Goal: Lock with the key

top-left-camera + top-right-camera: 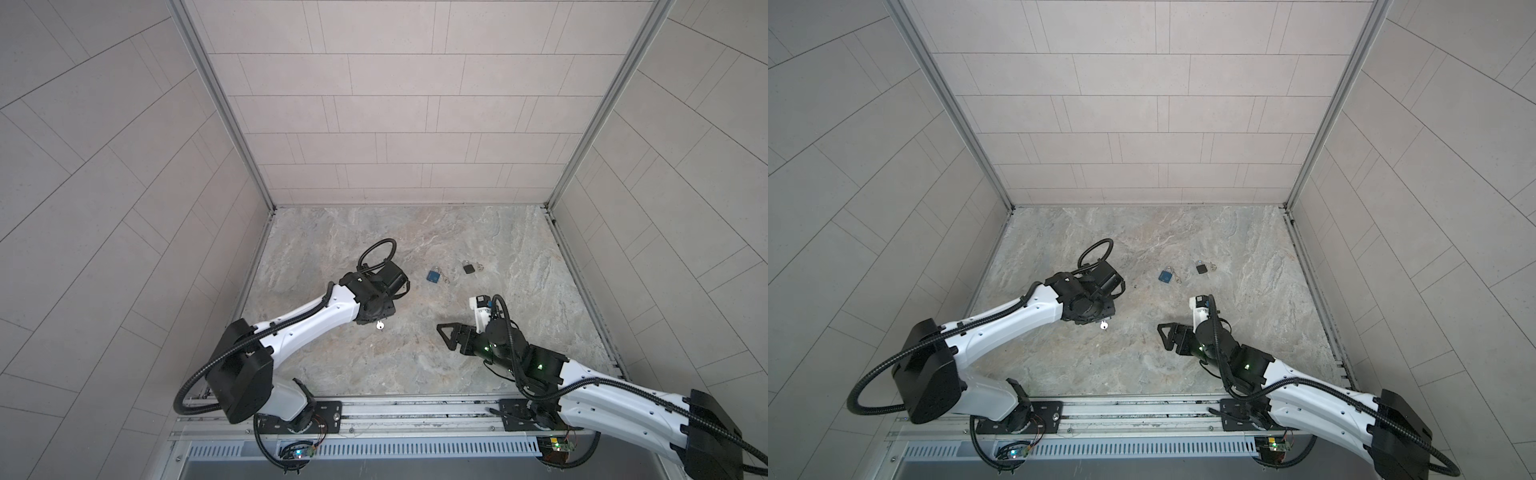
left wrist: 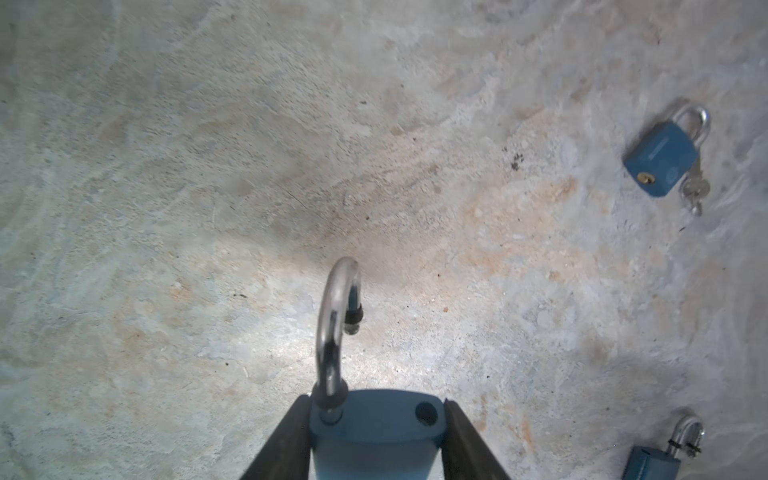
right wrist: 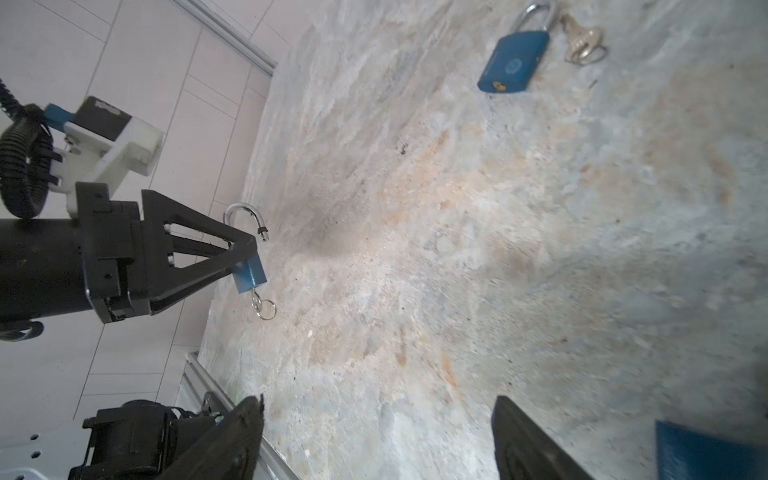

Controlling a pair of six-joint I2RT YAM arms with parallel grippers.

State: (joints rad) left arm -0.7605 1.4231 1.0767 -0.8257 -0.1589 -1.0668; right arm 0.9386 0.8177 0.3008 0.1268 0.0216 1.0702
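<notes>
Left gripper (image 3: 245,259): pinches padlock (image 2: 374,424), shackle (image 2: 332,324) open, key (image 3: 255,301) dangling beneath. Right gripper (image 3: 378,401): spread, empty. Risks twisting padlock loose when turning key against a light pinch.

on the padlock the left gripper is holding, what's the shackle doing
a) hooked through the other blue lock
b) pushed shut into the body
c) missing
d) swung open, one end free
d: in the left wrist view the shackle of the padlock clamped in the left gripper is seated on one side only, and its free end hangs clear of the hole in the body.
</notes>
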